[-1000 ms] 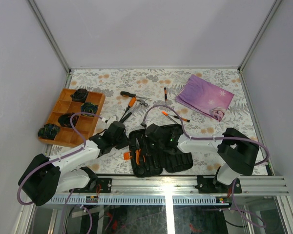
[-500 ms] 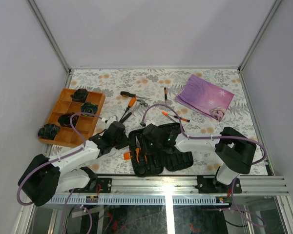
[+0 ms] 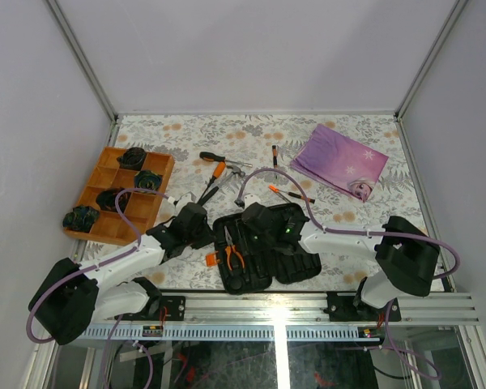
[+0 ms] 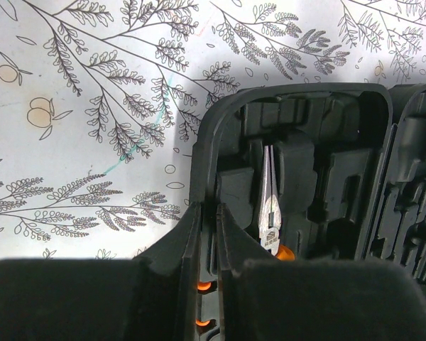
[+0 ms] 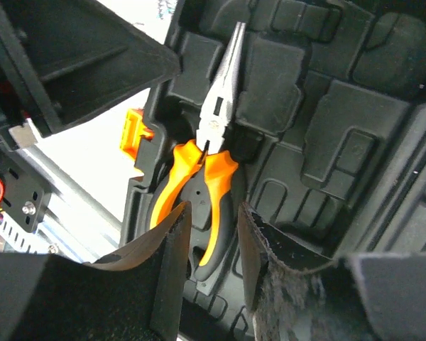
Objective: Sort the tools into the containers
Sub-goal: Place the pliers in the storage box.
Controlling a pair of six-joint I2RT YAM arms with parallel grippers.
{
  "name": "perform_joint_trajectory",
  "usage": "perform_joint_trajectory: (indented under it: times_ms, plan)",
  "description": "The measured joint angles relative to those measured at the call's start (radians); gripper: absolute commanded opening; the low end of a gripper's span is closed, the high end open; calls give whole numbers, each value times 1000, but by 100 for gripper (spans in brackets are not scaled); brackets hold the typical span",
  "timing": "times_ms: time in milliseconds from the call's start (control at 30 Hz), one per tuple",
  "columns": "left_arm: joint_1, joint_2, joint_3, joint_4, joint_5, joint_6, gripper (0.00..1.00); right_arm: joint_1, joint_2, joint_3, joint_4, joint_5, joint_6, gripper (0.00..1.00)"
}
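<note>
Black moulded plastic forms the rounded-rectangle hinged tool case [image 3: 298,264] [image 4: 224,124] [image 5: 326,106], which lies open and flat at 6 o'clock on the floral-printed tablecloth [image 3: 186,130], its two halves stepped with matte tool-shaped recesses. A small square orange latch [image 3: 211,259] [image 5: 131,135] juts from its 9 o'clock wall.

Long-nose pliers with tapered steel jaws and glossy orange handles [image 3: 231,254] [image 4: 270,207] [image 5: 211,153] lie seated in a slot of the case's left half, tips toward 12 o'clock.

Left gripper [image 3: 214,234] [image 4: 207,220] is clenched on the thin upright 9 o'clock wall of the case, one finger inside, one outside. Right gripper [image 3: 247,231] [image 5: 209,213] hangs over the pliers' handle end with its rough-padded fingers [image 5: 172,266] parted, grasping nothing; one handle shows in the gap between them.

Loose on the cloth toward 12 o'clock from the case lie a slim black-and-orange screwdriver [image 3: 215,157], a small steel-headed hammer [image 3: 236,170], a short dark screwdriver [image 3: 274,154] and a thin orange-tipped driver [image 3: 287,193].

At 9 o'clock sits an orange divided rectangular tray [image 3: 99,177] holding black coiled lumps [image 3: 81,217]. At 1 o'clock lies a purple folded cloth with pale stars [image 3: 340,160].
</note>
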Motion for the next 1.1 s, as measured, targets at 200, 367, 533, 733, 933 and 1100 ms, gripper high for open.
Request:
perform_joint_trajectory:
  times_ms: [200,367,533,733,933,1100]
  plan:
    - [0,0,0,0,0,0,0,0,1,0,41,-69,-8,39]
    - [0,0,0,0,0,0,0,0,23,0,51,-75,-7,41]
    - [0,0,0,0,0,-1,0,0,41,0,44,-62,-7,42]
    - [0,0,-1,0,1,-1,0,3,63,28,43,-61,-8,42]
    - [0,-2,-4,4,2,-1,0,10,85,68,39,-48,-16,42]
    - [0,-2,-4,5,2,-1,0,12,113,85,23,-35,-25,39]
